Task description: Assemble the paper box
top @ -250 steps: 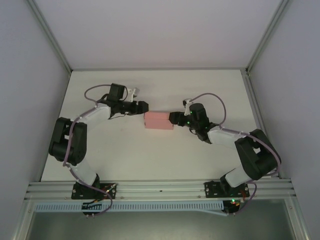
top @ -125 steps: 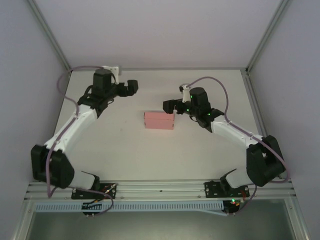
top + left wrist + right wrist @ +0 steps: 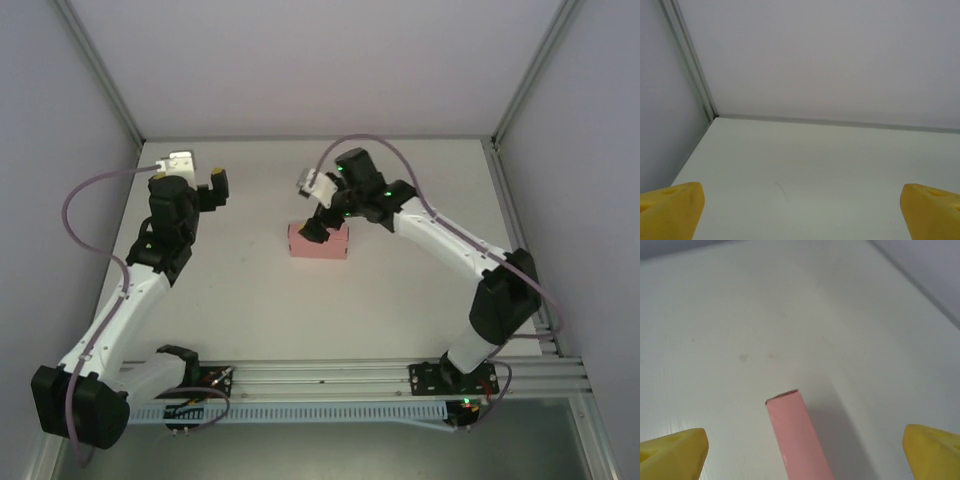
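Note:
The paper box (image 3: 322, 247) is a small pink closed rectangular box lying on the white table, just right of centre. My right gripper (image 3: 320, 228) hangs over its upper edge, pointing down and to the left. In the right wrist view the paper box (image 3: 796, 437) runs up from the bottom edge between the two yellow fingertips (image 3: 675, 454), which stand far apart and do not touch it, so my right gripper (image 3: 802, 462) is open. My left gripper (image 3: 214, 188) is well to the left of the box. Its yellow fingertips (image 3: 671, 209) are spread wide over bare table, so my left gripper (image 3: 800, 220) is open.
Pale enclosure walls with aluminium corner posts (image 3: 100, 75) close in the table at the back, left and right. An aluminium rail (image 3: 320, 378) carrying both arm bases runs along the near edge. The left wrist view looks toward the back left corner (image 3: 712, 117).
Both grippers opened and drew back from the box's ends. The left arm swung left, away from it. The right gripper rose and turned over the box's top edge. The box stayed put.

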`<state>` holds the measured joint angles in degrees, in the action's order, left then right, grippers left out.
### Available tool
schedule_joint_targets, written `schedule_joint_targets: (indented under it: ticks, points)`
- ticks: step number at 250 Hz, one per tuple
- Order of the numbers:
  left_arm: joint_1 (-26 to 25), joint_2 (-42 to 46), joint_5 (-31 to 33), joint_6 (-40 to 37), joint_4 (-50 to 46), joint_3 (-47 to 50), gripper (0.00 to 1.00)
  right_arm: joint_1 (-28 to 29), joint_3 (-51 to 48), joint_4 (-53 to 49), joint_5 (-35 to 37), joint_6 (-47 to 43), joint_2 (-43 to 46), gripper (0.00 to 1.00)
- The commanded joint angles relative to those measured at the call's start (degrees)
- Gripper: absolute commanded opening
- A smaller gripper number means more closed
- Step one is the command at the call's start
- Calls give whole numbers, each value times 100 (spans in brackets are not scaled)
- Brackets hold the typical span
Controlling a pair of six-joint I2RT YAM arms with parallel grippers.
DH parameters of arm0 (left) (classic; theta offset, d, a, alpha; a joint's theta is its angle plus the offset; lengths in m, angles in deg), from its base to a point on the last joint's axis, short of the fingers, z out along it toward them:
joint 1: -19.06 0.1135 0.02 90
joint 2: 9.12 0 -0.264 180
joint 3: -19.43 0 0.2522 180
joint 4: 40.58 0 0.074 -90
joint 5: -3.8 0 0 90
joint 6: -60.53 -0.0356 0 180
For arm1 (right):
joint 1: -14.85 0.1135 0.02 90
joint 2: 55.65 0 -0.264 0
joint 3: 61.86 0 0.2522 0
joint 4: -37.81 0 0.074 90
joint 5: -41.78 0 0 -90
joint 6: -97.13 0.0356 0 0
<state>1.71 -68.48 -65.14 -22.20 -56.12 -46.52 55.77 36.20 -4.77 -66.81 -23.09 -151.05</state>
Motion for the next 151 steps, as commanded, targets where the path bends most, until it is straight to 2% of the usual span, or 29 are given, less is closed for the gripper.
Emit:
schedule_joint_targets:
  ticks: [1,19,36,108,125,151]
  points:
    - [31,144,109,-176,103,15,100,335,522,-1468,1306,-1382,-697,100]
    - [28,122,100,-214,108,37,100,422,831,-1560,2062,-1492,-1154,100]
    - [20,84,110,-240,89,49,100,430,961,-1587,2332,-1638,-1455,100]
    - [64,-212,48,-347,-8,-106,100,391,1145,-1817,2261,-1914,-2186,99]
    - [76,-252,109,-337,-28,-124,100,404,1235,-1872,2268,-1845,-2337,92]
    - [105,-310,201,-286,-151,-187,100,408,1206,-1764,2451,-1736,-2388,71]
